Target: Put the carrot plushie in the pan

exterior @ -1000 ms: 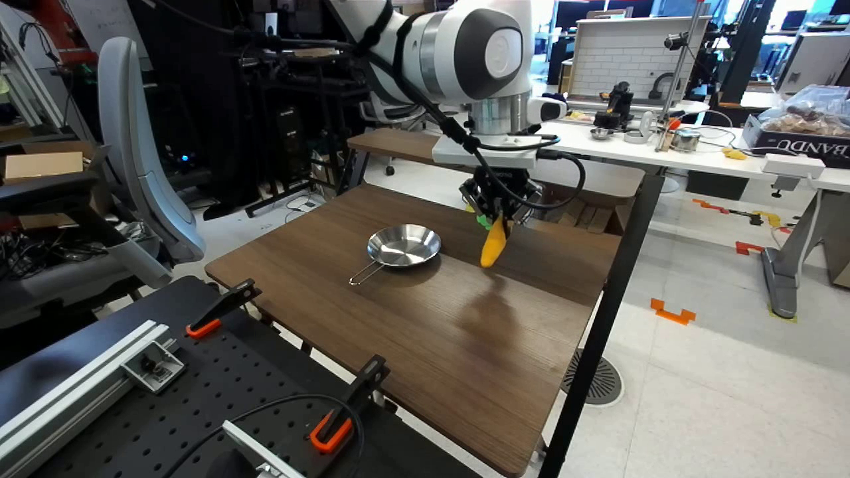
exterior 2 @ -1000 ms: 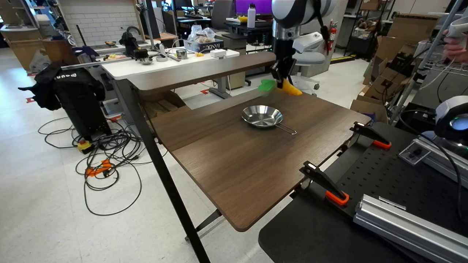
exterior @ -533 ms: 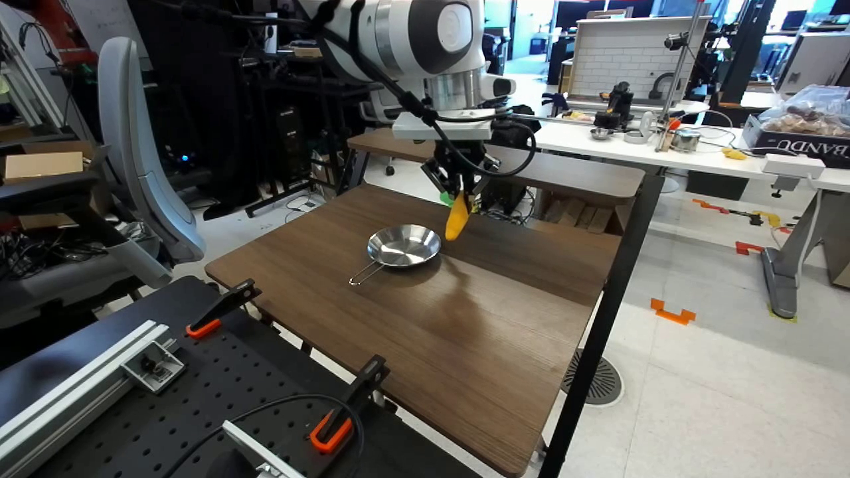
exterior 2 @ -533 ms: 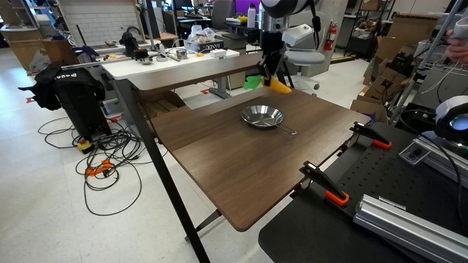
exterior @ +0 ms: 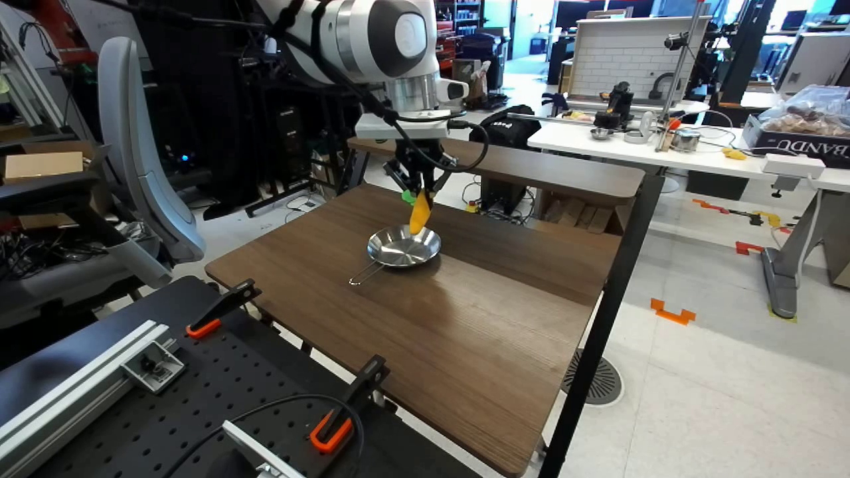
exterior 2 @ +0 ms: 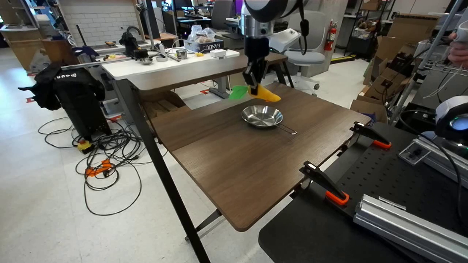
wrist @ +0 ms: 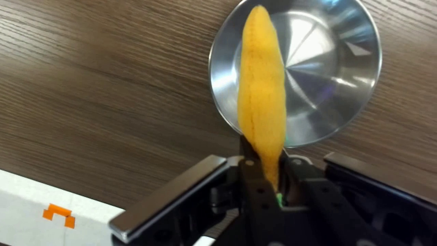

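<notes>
The claw (wrist: pixel 268 159) grips the carrot plushie (exterior 2: pixel 266 95) at the end of its yellow body (wrist: pixel 261 78) beside the green top (exterior 2: pixel 238 92). In an exterior view the plushie slants downward above the pan (exterior 2: pixel 261 116), apart from it; in the wrist view its body overlaps the pan's interior. The pan sits on the brown surface (exterior: pixel 478 345).

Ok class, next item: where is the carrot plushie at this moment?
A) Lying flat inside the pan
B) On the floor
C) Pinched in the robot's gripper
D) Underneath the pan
C: the wrist view shows the carrot plushie pinched in the gripper, and in an exterior view a gap shows between it and the pan.
</notes>
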Available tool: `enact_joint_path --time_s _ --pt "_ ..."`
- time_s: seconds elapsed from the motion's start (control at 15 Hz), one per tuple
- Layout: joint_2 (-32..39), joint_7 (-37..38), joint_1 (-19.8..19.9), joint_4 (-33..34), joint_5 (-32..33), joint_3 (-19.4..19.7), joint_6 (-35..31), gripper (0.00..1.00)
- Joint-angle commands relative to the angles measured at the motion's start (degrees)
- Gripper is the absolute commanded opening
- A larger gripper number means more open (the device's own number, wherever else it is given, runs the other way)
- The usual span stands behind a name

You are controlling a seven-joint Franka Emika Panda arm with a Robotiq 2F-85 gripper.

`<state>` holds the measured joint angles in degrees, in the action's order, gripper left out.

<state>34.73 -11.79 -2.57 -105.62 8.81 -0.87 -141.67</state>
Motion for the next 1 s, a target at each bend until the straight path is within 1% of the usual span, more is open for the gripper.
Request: enact_joint_path --time_s 0.0,0.2,0.27,0.33,0.47,0.67,0.87,0.93 --pt "-1.9 0.3 -1.0 -2.4 1.8 -0.4 -0.6 0.03" --pt "-2.1 0.2 -1.7 -3.4 2.3 -0.7 -0.7 0.03" --pt "-2.3 0.4 -1.8 -3.7 2.2 -0.8 -0.4 0.34" --pt "-2.4 0.3 -1.8 -4.1 2.2 -1.0 -0.4 0.38" --pt "-2.7 0.4 -1.9 -4.8 2.3 -1.0 -0.2 0.51" --pt "-3.6 0.4 -1.9 -6.2 2.4 -1.0 -0.3 0.75" --pt "-5.5 0.3 -1.7 -7.7 2.3 -1.2 -0.3 0.96" --pt "-6.6 0.2 -1.6 -8.3 2.2 -1.3 -0.2 1.0"
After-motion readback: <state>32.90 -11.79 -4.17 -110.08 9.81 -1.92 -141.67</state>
